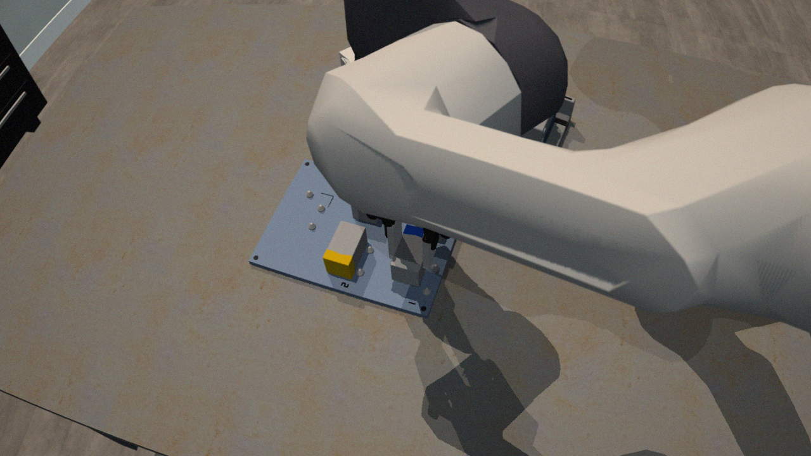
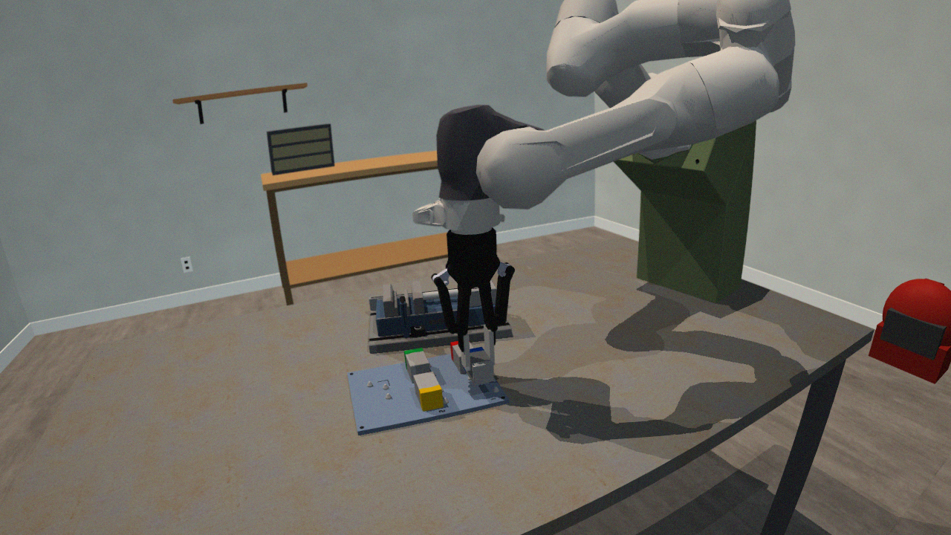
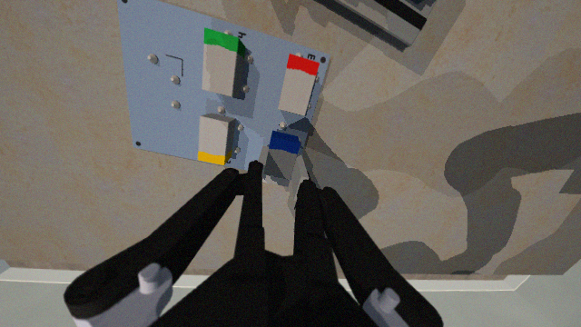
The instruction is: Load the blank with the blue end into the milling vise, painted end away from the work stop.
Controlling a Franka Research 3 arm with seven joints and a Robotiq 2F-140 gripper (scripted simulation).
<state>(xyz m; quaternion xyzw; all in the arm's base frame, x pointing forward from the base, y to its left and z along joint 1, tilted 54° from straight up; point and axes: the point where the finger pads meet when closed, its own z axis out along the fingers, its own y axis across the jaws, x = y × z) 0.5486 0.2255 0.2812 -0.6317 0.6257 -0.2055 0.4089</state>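
The blank with the blue end [image 3: 282,154] is a grey block. My gripper [image 3: 280,159] is shut on its long sides and holds it a little above the right part of the light blue infeed plate [image 3: 200,82]. The painted end points toward the vise [image 3: 386,18]. In the exterior view the gripper [image 2: 478,356] hangs straight down with the blank [image 2: 480,364] between its fingers, in front of the vise [image 2: 415,312]. In the top view the arm hides most of the gripper; the blank [image 1: 405,266] shows below it.
Three other blanks lie on the plate: yellow-ended [image 3: 214,138], green-ended [image 3: 221,64] and red-ended [image 3: 300,84], the last close beyond the held blank. Small locating pins [image 3: 174,79] stand on the plate. A red object [image 2: 914,329] sits beyond the table's right edge.
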